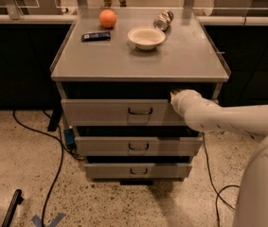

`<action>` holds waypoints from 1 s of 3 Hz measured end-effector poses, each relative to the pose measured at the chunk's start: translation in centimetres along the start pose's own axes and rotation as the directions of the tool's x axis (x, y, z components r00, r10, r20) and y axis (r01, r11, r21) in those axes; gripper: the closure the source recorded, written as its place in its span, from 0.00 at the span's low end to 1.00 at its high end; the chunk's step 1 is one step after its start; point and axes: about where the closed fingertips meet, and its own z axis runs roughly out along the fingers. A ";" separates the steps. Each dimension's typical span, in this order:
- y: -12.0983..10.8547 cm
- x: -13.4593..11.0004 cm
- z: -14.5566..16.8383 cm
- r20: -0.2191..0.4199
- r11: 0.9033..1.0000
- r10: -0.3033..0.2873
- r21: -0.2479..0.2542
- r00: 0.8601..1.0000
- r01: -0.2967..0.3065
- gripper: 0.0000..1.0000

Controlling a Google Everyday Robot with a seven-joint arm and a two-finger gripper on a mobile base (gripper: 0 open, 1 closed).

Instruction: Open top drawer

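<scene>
The top drawer (105, 112) is the widest grey front of the three, directly under the cabinet's top, with a small dark wire handle (140, 111) at its centre. A dark gap runs between its upper edge and the cabinet top. My gripper (174, 96) reaches in from the right on a white arm (218, 117) and sits at the drawer's upper right edge, right of the handle and slightly above it. Its tip points into the dark gap and is mostly hidden behind the wrist.
Two narrower drawers (138, 146) (138, 170) lie below. On the cabinet top (171, 60) are an orange (107, 18), a dark bar (96, 35), a white bowl (146, 37) and a tipped can (163, 20). Black cables (53, 174) trail on the floor at left and right.
</scene>
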 end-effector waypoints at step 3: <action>-1.1 -0.3 -2.3 -0.154 0.999 -0.018 -0.044 0.988 0.011 1.00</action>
